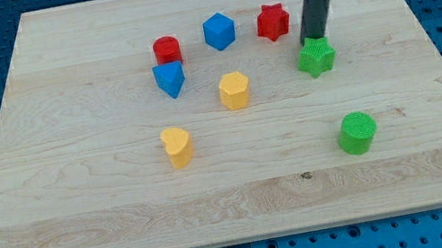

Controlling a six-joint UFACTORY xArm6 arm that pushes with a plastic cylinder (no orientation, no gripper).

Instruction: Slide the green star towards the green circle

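The green star [317,57] lies on the wooden board [82,212] at the view's upper right. The green circle [358,133] stands below it, slightly to the right, with a gap of bare board between them. My tip [312,39] comes down from the view's top and rests at the star's upper edge, touching or nearly touching it.
A red star [272,21] sits up and left of my tip. A blue cube [219,31], a red cylinder [167,49] and a blue block [169,79] lie further left. A yellow hexagon [234,91] and a yellow heart [178,146] lie mid-board.
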